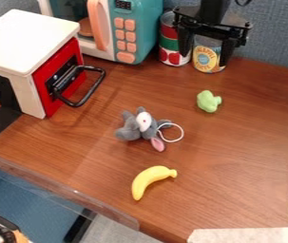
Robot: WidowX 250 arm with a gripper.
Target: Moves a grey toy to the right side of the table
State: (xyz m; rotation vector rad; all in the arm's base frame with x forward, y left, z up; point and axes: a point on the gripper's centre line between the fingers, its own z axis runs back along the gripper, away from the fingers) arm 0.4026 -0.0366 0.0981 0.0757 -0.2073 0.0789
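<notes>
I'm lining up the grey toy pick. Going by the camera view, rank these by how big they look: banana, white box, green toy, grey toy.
Largest to smallest as they look:
1. White box
2. Grey toy
3. Banana
4. Green toy

Toy [132, 129] lies behind banana [147, 180], before the cans [207, 58].

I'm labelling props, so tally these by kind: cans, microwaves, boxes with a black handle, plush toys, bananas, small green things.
Cans: 2
Microwave: 1
Box with black handle: 1
Grey plush toy: 1
Banana: 1
Small green thing: 1
Total: 7
</notes>
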